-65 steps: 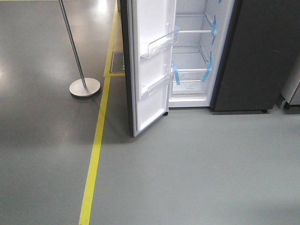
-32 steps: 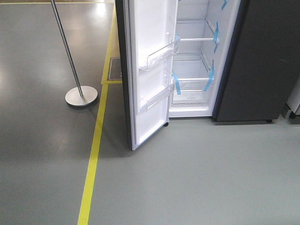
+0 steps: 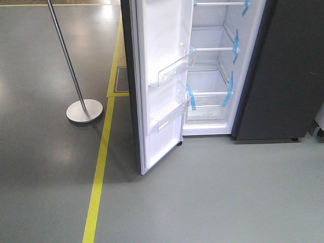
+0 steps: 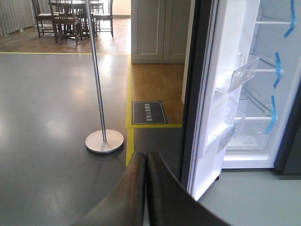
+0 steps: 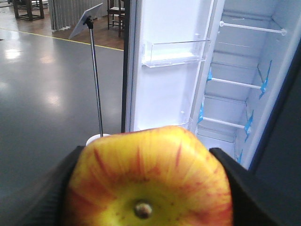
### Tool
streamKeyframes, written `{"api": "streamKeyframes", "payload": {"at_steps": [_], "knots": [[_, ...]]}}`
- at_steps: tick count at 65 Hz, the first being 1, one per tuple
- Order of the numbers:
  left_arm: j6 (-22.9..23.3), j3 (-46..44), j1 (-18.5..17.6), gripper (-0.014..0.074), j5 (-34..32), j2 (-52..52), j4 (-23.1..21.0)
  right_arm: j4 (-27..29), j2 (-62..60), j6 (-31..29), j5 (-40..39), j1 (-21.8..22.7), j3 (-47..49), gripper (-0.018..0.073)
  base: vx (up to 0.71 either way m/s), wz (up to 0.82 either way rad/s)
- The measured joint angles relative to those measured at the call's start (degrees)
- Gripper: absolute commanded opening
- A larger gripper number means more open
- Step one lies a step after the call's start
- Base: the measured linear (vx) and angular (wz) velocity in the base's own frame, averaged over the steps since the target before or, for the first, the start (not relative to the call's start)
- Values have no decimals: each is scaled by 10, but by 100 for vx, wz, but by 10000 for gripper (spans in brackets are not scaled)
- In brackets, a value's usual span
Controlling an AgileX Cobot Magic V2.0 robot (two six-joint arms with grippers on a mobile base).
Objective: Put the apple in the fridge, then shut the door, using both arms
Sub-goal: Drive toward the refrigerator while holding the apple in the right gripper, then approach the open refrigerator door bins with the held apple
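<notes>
Apple (image 5: 148,181) is clamped between the fingers of my right pincer (image 5: 149,193), stem end toward the camera, yellow skin with red streaks fanning out. Beyond it the fridge (image 5: 240,99) stands with the door (image 5: 160,89) swung open. My left pincer (image 4: 145,183) has its fingers pressed together, with a pole stand (image 4: 104,140) on the floor (image 4: 47,117) ahead.

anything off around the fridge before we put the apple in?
Nothing stands out. Door hangs open and straight, bins level; fridge shelves sit level, blue tape strips at their ends. Floor shows no spill. Apple is centred between the right fingers.
</notes>
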State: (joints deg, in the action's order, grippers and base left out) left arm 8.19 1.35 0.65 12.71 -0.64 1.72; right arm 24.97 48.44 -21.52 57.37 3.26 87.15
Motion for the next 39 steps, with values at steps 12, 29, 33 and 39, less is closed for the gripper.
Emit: {"api": "streamKeyframes", "payload": {"at_steps": [12,29,33,39], "knots": [[0,0,0,-6,0,0,0,0,0,0,0,0,0,77,17,1],[0,0,0,-6,0,0,0,0,0,0,0,0,0,77,17,1],[0,0,0,-6,0,0,0,0,0,0,0,0,0,77,17,3],[0,0,0,-6,0,0,0,0,0,0,0,0,0,77,17,4]]}}
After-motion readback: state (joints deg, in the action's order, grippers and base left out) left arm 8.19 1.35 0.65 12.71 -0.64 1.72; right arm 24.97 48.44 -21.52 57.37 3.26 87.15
